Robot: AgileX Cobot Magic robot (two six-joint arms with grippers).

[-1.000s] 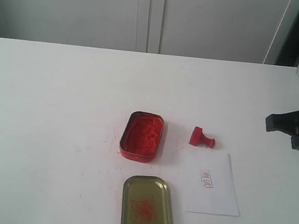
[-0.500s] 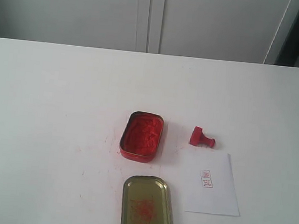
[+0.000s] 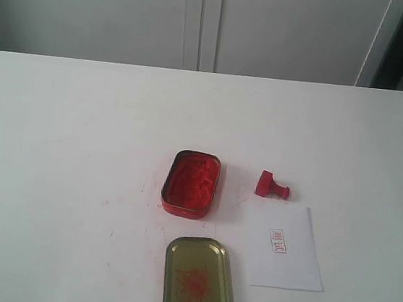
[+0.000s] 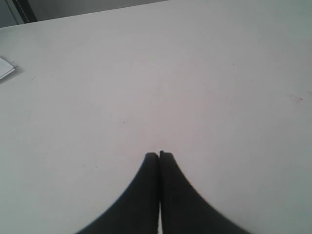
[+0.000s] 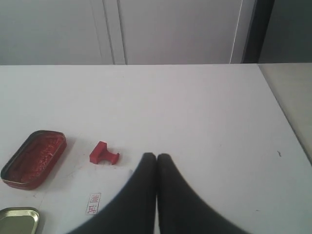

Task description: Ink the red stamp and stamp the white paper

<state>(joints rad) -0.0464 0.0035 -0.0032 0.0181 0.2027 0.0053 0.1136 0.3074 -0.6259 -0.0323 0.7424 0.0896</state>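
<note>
The red stamp lies on its side on the white table, right of the open tin of red ink paste. The white paper lies in front of the stamp and bears a small red square imprint. Neither gripper shows in the exterior view. My right gripper is shut and empty, off to the side of the stamp and the paper. My left gripper is shut over bare tabletop.
The tin's gold lid lies inside up in front of the tin, smeared with red. White cabinet doors stand behind the table. The table's right edge shows in the right wrist view. A white object sits far off in the left wrist view.
The right arm, seen at the right edge one second ago, has withdrawn out of the exterior view. Stamp, tin, lid and paper have not moved.
</note>
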